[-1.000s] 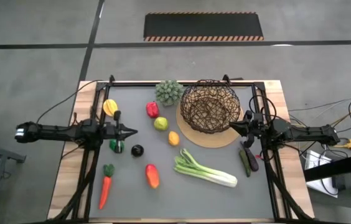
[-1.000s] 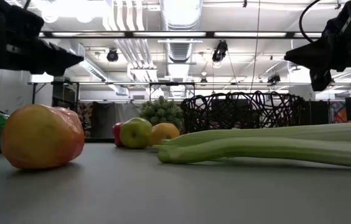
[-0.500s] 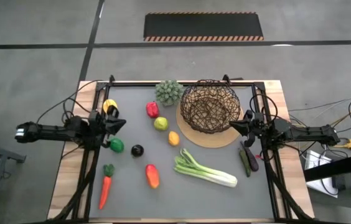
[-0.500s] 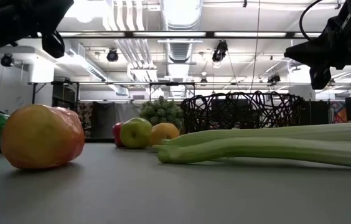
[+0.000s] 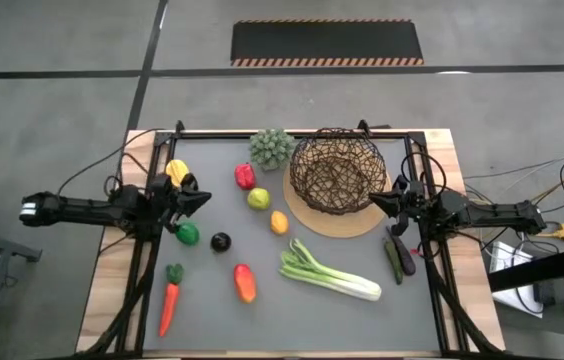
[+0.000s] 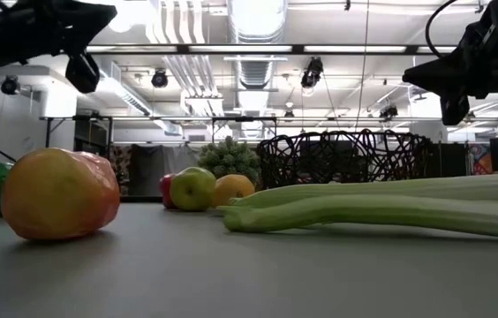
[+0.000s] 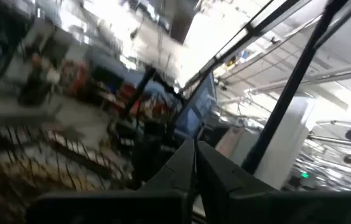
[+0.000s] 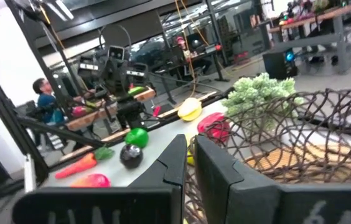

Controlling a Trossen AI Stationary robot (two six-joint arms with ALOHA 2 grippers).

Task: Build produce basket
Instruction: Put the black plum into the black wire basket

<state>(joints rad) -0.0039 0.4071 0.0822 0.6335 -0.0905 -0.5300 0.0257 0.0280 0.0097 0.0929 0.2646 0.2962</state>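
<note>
The dark wire basket (image 5: 337, 171) sits on a round tan mat (image 5: 357, 222) at the far right of the table. Produce lies on the grey top: a leek (image 5: 329, 272), a carrot (image 5: 168, 300), a red-orange piece (image 5: 245, 283), a dark purple ball (image 5: 220, 241), and green (image 5: 188, 234), yellow (image 5: 176, 172), red (image 5: 245, 176), apple-green (image 5: 258, 198) and orange (image 5: 279, 222) pieces. My left gripper (image 5: 204, 196) is shut and hovers between the yellow and green pieces. My right gripper (image 5: 375, 201) is shut and hovers beside the basket's right rim (image 8: 300, 118).
A pale green bushy bunch (image 5: 272, 147) stands at the far edge, left of the basket. Two dark long pieces (image 5: 399, 256) lie near the right rail under the right arm. Black frame rails run along the table's sides. A person (image 8: 42, 102) shows in the room beyond.
My left gripper has risen, tipping its fingertips upward. It stays shut. The green piece beneath it now shows more fully. The right arm has kept still.
</note>
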